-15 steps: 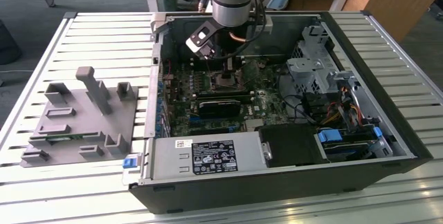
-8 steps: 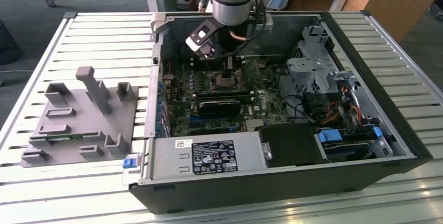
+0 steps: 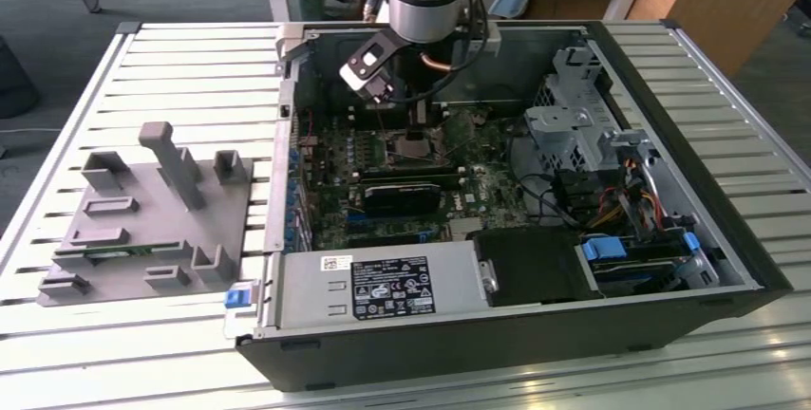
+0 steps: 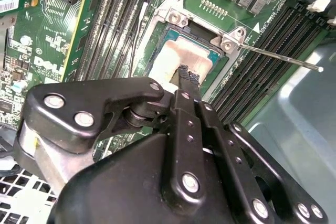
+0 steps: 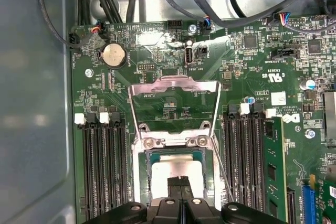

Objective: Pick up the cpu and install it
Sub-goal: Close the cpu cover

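Observation:
The cpu (image 5: 173,167), a flat square chip with a silver top and a thin green rim, lies flat in the motherboard socket; it also shows in the second wrist view (image 4: 185,53) and in the exterior view (image 3: 415,148). My gripper (image 5: 179,183) hangs straight over it inside the open computer case, fingers shut together with nothing between them. In the second wrist view the gripper (image 4: 187,73) has its tips at or just above the chip's top; I cannot tell whether they touch. The exterior view shows the gripper (image 3: 416,127) low over the board.
The socket's metal load plate (image 5: 173,98) stands swung open and its lever rod (image 4: 278,57) sticks out sideways. Memory slots (image 5: 102,166) flank the socket, with a green memory stick (image 5: 273,174) in one. A grey parts fixture (image 3: 140,220) sits on the exterior view's left.

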Robot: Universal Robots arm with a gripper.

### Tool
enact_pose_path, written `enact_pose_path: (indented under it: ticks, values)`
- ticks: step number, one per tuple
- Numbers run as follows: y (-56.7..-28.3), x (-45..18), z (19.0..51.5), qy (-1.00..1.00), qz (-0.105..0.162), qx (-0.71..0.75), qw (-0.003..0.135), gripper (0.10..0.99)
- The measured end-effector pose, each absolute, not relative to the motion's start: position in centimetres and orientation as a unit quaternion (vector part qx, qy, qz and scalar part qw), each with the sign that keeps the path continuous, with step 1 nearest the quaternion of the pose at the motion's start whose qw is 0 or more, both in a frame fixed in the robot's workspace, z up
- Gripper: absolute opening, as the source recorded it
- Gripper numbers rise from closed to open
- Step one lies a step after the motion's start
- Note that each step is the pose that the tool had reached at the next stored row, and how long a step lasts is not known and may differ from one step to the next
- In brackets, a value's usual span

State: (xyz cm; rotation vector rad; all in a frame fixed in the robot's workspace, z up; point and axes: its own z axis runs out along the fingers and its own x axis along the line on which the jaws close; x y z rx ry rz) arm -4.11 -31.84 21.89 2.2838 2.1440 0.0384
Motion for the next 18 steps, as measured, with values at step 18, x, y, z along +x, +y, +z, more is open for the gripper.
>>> enact_pose_path:
  ticks: [18]
  values:
    - [-31.8, -4.1, 23.7, 0.684, 0.012, 0.729, 0.004, 0.106]
